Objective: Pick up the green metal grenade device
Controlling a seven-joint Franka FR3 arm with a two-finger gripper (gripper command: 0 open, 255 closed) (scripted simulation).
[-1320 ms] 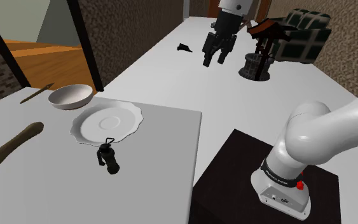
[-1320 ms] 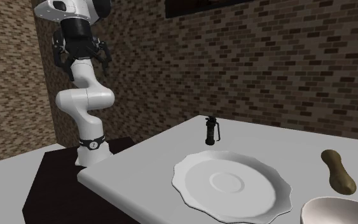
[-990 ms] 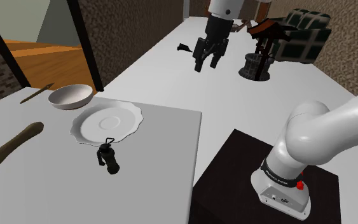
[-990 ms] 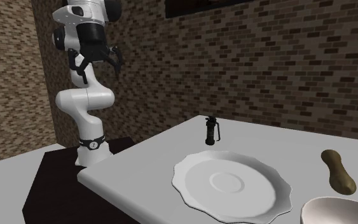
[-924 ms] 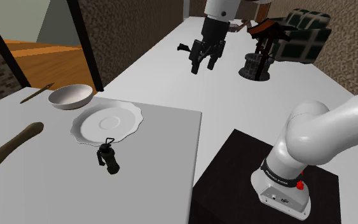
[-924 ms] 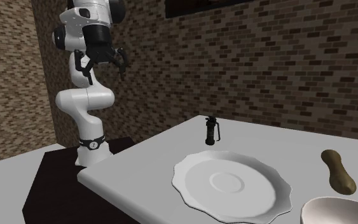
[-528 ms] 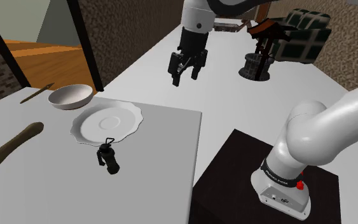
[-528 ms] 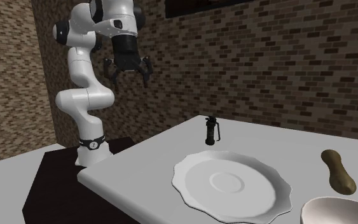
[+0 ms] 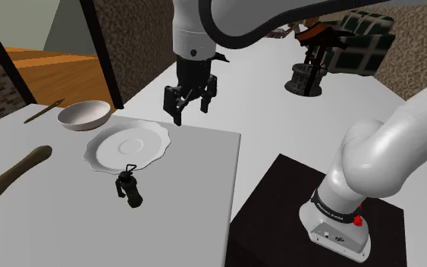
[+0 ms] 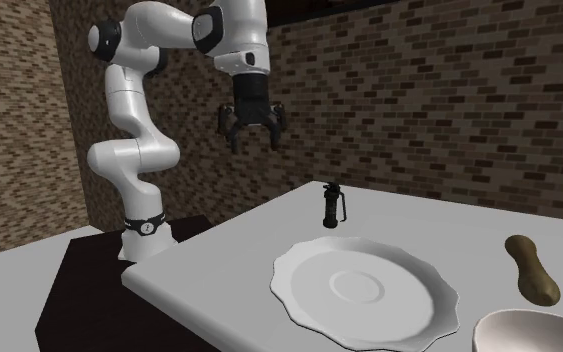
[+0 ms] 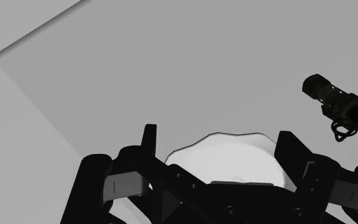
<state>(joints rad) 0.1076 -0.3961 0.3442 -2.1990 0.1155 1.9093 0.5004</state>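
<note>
Shoulder view: wide-spread pincer hovers; grenade well apart, on the near side of the plate.

A: Any lettering legible?

B: None that reads. In the shoulder view the arm's base carries a dark ring with pale specks on it. Could be print, too small to make out.

A: Second exterior view?

B: The black band low on the arm has one pale round mark at its front. Cannot tell letter, number or emblem.

A: Grenade device?

B: Dark body. Any stamp on it is too small to tell, in the wrist view as well.

A: Logged: no readable text, label, brand, number or sign.
</note>
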